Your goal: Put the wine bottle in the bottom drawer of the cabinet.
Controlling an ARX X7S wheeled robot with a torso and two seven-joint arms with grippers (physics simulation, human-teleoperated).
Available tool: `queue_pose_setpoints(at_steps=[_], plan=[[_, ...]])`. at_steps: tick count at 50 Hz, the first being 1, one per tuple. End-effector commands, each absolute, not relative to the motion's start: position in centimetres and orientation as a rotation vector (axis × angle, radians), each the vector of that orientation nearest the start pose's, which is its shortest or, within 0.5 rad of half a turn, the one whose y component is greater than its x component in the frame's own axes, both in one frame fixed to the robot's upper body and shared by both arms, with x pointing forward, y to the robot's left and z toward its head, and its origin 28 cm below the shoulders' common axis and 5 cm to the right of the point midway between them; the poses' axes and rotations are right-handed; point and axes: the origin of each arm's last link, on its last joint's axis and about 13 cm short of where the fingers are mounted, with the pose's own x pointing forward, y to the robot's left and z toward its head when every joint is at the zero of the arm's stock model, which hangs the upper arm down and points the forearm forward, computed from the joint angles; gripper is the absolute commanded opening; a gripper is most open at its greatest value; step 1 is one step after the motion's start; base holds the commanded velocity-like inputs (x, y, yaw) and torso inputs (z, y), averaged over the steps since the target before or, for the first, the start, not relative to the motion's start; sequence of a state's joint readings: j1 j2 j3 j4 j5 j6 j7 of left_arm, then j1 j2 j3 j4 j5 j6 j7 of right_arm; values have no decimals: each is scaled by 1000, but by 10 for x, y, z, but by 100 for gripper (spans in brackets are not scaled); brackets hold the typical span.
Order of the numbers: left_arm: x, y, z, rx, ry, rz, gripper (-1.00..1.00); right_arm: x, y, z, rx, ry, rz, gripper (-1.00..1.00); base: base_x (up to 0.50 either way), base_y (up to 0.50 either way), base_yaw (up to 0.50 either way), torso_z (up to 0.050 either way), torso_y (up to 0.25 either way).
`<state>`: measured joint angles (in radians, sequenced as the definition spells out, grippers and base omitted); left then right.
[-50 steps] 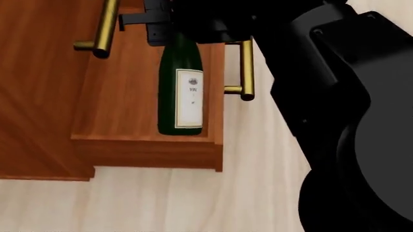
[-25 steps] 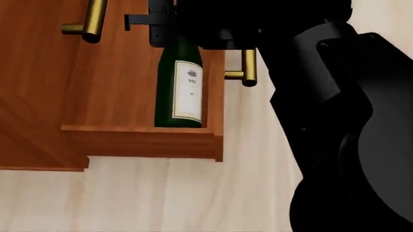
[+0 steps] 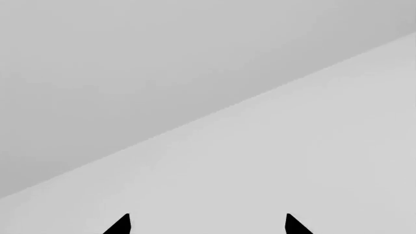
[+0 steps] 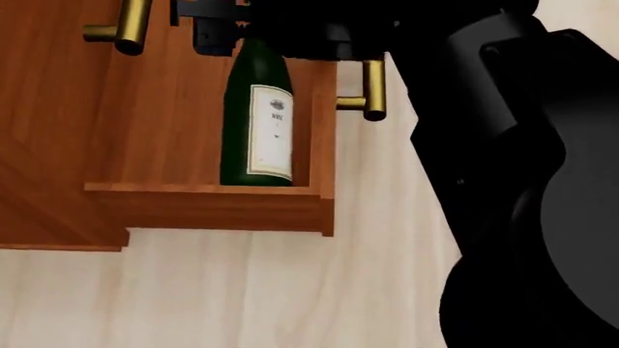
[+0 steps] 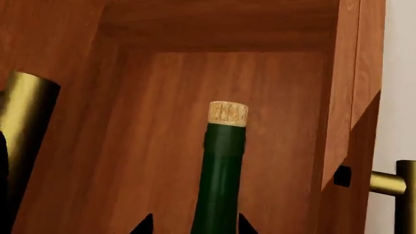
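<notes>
The wine bottle (image 4: 256, 130), dark green with a white label, lies lengthwise over the open bottom drawer (image 4: 164, 123) of the cabinet (image 4: 48, 145). Its base is at the drawer's near side wall. My right gripper (image 4: 227, 36) covers its neck and is partly open around it. In the right wrist view the green neck and tan cork (image 5: 221, 170) run out between the right gripper's (image 5: 193, 224) tips, pointing into the wooden drawer (image 5: 149, 122). The left gripper (image 3: 208, 224) is open, facing only blank grey surfaces.
The drawer's brass handle (image 4: 373, 90) sticks out toward my bulky black right arm (image 4: 522, 181). An upper drawer's brass handle (image 4: 130, 29) overhangs the open drawer. Pale wood floor (image 4: 242, 290) lies below the cabinet.
The right gripper and the bottle have shifted left, away from the drawer's front panel toward the cabinet. The bottle now leans slightly. The head view has also shifted a little.
</notes>
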<state>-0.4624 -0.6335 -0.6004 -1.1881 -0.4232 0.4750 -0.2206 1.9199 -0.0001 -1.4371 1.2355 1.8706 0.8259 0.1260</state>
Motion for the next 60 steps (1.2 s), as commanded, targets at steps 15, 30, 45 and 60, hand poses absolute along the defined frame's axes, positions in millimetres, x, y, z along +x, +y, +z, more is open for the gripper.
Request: queue_pose_setpoints(at_steps=[15,30,45,60], plan=[[195,495,18,-170,-84,1235,100,395,-46,322,-47,637,111,100,2,1,0,0,-12],[195,494,18,-166,-77,1235,100,381,-44,391,-136,434,53,100,-1,-1,-4,0,-2],[196,495,18,-166,-73,1235,100,342,-41,464,-180,178,47,100,0,0,-1,0,-1],[193,494,19,-158,-68,1238,100,262,-67,419,-244,-12,43,100,0,0,0,0,-1]])
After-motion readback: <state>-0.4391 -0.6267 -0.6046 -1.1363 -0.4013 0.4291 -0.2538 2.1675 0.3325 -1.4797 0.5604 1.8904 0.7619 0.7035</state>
